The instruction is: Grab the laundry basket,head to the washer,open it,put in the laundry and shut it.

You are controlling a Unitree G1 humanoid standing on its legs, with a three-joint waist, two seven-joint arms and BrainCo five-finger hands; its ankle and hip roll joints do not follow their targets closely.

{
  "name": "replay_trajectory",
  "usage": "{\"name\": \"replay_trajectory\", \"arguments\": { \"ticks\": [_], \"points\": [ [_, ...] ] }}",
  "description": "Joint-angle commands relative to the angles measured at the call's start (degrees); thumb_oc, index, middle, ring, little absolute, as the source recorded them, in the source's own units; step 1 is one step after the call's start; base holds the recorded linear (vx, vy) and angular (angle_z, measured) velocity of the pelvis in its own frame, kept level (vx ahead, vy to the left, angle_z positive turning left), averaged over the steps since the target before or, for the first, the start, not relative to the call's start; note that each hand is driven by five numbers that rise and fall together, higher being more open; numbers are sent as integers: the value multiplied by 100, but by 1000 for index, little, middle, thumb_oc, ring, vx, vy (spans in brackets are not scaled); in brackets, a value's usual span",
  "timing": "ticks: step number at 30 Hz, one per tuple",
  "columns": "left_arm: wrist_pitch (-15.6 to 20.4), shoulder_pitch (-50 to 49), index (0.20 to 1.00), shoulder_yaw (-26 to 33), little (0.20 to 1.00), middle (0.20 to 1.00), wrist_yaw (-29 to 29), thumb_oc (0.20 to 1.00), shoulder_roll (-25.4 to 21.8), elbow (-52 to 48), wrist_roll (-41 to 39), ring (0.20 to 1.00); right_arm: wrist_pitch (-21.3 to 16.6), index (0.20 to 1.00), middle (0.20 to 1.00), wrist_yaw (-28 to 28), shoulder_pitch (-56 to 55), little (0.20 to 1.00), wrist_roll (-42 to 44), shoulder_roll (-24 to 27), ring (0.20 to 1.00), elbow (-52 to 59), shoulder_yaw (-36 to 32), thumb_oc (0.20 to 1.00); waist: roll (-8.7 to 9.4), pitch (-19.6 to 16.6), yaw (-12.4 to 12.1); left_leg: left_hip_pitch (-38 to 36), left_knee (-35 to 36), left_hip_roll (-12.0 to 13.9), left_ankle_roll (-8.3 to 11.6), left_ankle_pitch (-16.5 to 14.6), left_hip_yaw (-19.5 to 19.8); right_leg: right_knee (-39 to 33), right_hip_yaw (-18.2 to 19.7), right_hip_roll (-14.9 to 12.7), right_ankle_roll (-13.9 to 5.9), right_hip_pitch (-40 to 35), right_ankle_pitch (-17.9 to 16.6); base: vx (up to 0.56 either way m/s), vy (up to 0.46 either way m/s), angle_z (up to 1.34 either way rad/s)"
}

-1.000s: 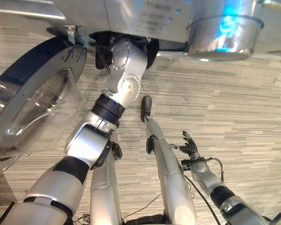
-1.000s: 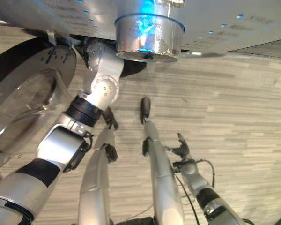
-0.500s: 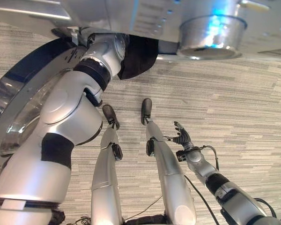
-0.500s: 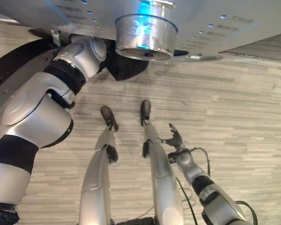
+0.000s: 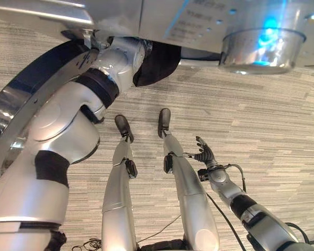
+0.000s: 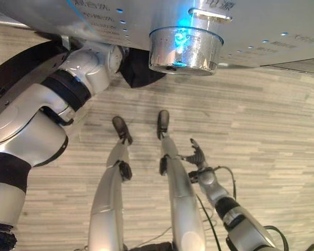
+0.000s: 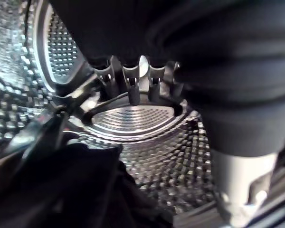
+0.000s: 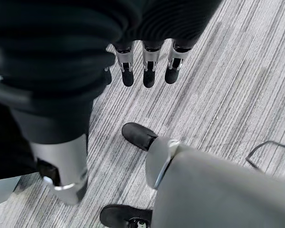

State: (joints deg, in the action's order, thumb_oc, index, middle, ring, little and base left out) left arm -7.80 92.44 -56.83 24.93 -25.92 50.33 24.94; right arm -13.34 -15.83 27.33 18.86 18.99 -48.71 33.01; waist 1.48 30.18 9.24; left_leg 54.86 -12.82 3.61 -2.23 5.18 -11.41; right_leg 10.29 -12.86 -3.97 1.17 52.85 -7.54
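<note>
Left hand (image 7: 133, 80) is reaching inside the washer drum (image 7: 133, 118), fingers loose, above dark laundry (image 7: 80, 190); right hand (image 8: 145, 66) is hanging open over the floor (image 8: 218, 90).

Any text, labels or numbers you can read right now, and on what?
Washer control panel: rows of small print beside its indicator dots, too small and blurred to read.
Above the dial: one short label, too blurred to read.
Drum: no text.
Floor: no text.
</note>
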Motion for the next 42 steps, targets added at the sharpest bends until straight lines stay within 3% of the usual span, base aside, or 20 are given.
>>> {"name": "replay_trajectory", "arguments": {
  "ticks": [1,3,4,5,6,10,13,16,19,21,23,25,26,27,30,31,33,35,38,42],
  "points": [
    [295,376,1000,1605,1000,1000,977,1000,-205,-1109,-137,1000,13,1000,1000,-9,-426,1000,-196,0,1000,225,-194,1000,-232,-39,-247,-434,298,-196,163,-331,394,1246,-17,53,-214,-679,1827,-2,-9,-6],
    [377,-127,1000,1932,1000,1000,1032,1000,-242,-1545,-227,1000,30,1000,1000,-26,-453,1000,-233,-44,1000,243,-208,1000,-259,-40,-263,-457,299,-202,166,-329,406,1262,-23,54,-205,-702,1841,-3,0,-7],
    [626,-1238,1000,2579,1000,1000,1143,1000,-210,-2403,-433,1000,74,1000,1000,-88,-461,1000,-326,-187,1000,271,-303,1000,-280,-38,-389,-514,299,-234,180,-349,420,1306,-46,45,-195,-742,1891,0,0,0],
    [649,-1666,1000,2800,1000,1000,1210,1000,-115,-2668,-440,1000,101,1000,1000,-133,-449,1000,-377,-234,1000,259,-322,1000,-295,-38,-413,-513,310,-237,179,-328,429,1299,-60,46,-188,-744,1878,-8,-3,10],
    [633,-1727,1000,2834,1000,1000,1199,1000,-120,-2731,-420,1000,102,1000,1000,-137,-462,1000,-384,-226,1000,257,-310,1000,-307,-39,-404,-525,309,-236,178,-327,430,1299,-61,48,-188,-757,1877,-17,1,8],
    [1051,-3855,1000,3427,1000,1000,1365,1000,138,-4270,-234,1000,242,1000,1000,-395,-223,1000,-622,-408,1000,121,-488,1000,-309,-38,-657,-681,401,-248,217,-258,481,1293,-149,52,-181,-897,1891,-26,-20,6],
    [1286,-4735,1000,3359,1000,1000,1279,1000,-34,-4873,17,1000,315,1000,1000,-492,-20,1000,-724,-386,1000,-97,-546,1000,-282,-38,-831,-810,484,-251,242,-196,559,1259,-251,61,-185,-1033,1890,-26,-57,26],
    [1737,-6255,1000,3346,1000,1000,751,1000,-523,-5573,-250,1000,540,1000,1000,-497,356,1000,-888,-160,1000,-536,-690,1000,-241,-39,-1116,-970,487,-248,249,-190,623,1197,-396,40,-205,-1276,1848,-14,-45,32],
    [1858,-7049,1000,3539,1000,1000,454,1000,-843,-5791,-573,1000,694,1000,1000,-401,585,1000,-962,-24,1000,-977,-694,1000,-181,-41,-1282,-1041,414,-246,239,-252,684,1142,-481,29,-232,-1429,1818,21,-18,8],
    [1933,-7771,1000,3753,1000,1000,192,1000,-1142,-5963,-866,1000,880,1000,1000,-198,971,1000,-1022,218,1000,-1688,-625,1000,-91,-41,-1572,-1080,237,-300,178,-423,862,1167,-551,4,-312,-1575,1787,48,-14,14],
    [1928,-7977,1000,3858,1000,1000,103,1000,-1216,-6047,-952,1000,926,1000,1000,-146,1092,1000,-1045,299,1000,-2008,-612,1000,-84,-40,-1672,-1090,143,-340,127,-553,940,1316,-582,-13,-398,-1570,1780,55,33,19],
    [1919,-8167,1000,3910,1000,1000,18,1000,-1249,-6067,-1109,1000,1033,1000,1000,-102,1380,1000,-1038,505,1000,-2495,-650,1000,-165,-38,-1848,-1141,34,-434,-28,-785,1128,2058,-587,-140,-697,-1329,1654,130,138,14],
    [1914,-8185,1000,3872,1000,1000,-12,1000,-1210,-6079,-1257,1000,1117,1000,1000,-96,1538,1000,-1036,644,1000,-2670,-672,1000,-368,-38,-1831,-1150,-139,-525,-175,-884,1261,3097,-354,-203,-900,-725,1344,210,234,37],
    [1918,-8123,1000,3864,1000,1000,-25,1000,-1114,-6063,-1241,1000,1179,1000,1000,-75,1606,1000,-1007,823,1000,-2845,-747,1000,-606,-38,-1759,-1058,-342,-684,-261,-985,1351,3688,21,-184,-972,-289,1407,200,170,67],
    [1962,-7849,1000,3765,1000,1000,28,1000,-869,-6050,-1250,1000,1232,1000,1000,-131,1758,1000,-923,940,1000,-3010,-823,1000,-808,-38,-1771,-908,-304,-800,-120,-968,1575,2988,585,-422,-687,-123,1794,55,-56,83],
    [1969,-7696,1000,3699,1000,1000,46,1000,-758,-6005,-1255,1000,1243,1000,1000,-131,1818,1000,-833,1006,1000,-3072,-899,1000,-919,-38,-1779,-767,-244,-839,-77,-804,1626,2595,825,-509,-589,50,1578,-24,-141,51],
    [1984,-7426,1000,3551,1000,1000,83,1000,-540,-5917,-1249,1000,1274,1000,1000,-78,2024,1000,-668,1096,1000,-3234,-1015,1000,-1050,-38,-1791,-604,-278,-934,-31,-825,1709,1980,1126,-638,-672,203,1108,-6,-119,51],
    [2004,-7234,1000,3431,1000,1000,82,1000,-420,-5931,-1261,1000,1242,1000,1000,-165,2056,1000,-480,1100,1000,-3303,-1235,1000,-1023,-38,-1845,-378,-425,-1021,56,-799,1661,1475,746,-878,-692,-80,1128,-22,-228,43],
    [2012,-7095,1000,3222,1000,1000,43,1000,-193,-5916,-1451,1000,1202,1000,1000,-290,2107,1000,-264,1005,1000,-3355,-1330,1000,-1204,-38,-1796,-297,-369,-1064,126,-617,1858,1646,545,-804,-690,-99,1306,-10,-257,23],
    [2032,-7112,1000,3081,1000,1000,-35,1000,-101,-6011,-1651,1000,1178,1000,1000,-447,2313,1000,-278,1006,1000,-3410,-1332,1000,-1331,-38,-1767,-324,-209,-1065,240,-623,1970,1742,388,-805,-642,-201,1596,10,-127,45]
  ]
}}
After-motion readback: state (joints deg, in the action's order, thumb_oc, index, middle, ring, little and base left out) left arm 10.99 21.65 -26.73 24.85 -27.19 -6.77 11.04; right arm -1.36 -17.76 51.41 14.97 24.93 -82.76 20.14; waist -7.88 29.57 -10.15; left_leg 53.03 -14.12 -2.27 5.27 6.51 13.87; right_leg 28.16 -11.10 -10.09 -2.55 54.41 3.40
